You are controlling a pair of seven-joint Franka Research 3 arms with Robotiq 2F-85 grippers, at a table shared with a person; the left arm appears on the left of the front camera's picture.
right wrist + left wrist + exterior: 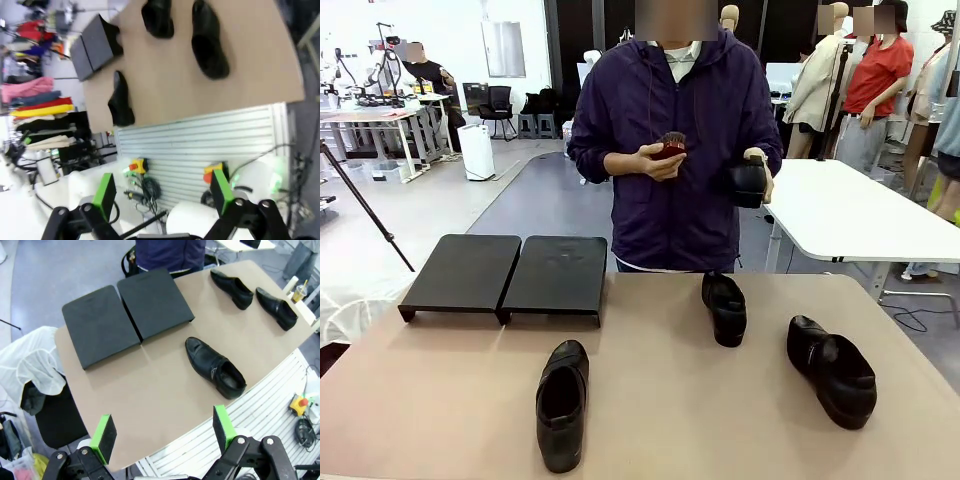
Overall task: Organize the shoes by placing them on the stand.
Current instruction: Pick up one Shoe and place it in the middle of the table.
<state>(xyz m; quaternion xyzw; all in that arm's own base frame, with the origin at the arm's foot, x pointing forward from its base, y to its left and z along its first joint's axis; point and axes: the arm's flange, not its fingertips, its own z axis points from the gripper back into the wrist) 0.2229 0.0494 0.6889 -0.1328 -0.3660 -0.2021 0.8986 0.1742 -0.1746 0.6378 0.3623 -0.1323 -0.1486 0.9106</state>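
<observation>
The tan surface (670,430) is stretching out in front of me, and a person in a purple jacket (675,130) is standing at its far edge. The stand (505,272) is sitting at the far left, its two flat sections side by side, and nothing is resting on it yet.

Three shoes are lying on the surface. The left shoe (562,403) is lying nearest me, just near and right of the stand, with its long axis running near to far, toe toward the stand and heel toward me. The middle shoe (725,308) is lying at the far edge in front of the person. The right shoe (832,370) is lying on the right side, angled. The person is gripping something dark (748,183) that I am taking for the fourth shoe, though I cannot tell for sure.

My left hand (162,420) is hovering high, released, fingers spread wide and grasping nothing. From it the left shoe is lying ahead and a little right, slanting across my fingers. My right hand (161,175) is hanging just as wide and empty, well back from the surface's near edge. I am judging the left arm the nearer one for that left shoe; my wrist is going to need a turn to square up across its width.
</observation>
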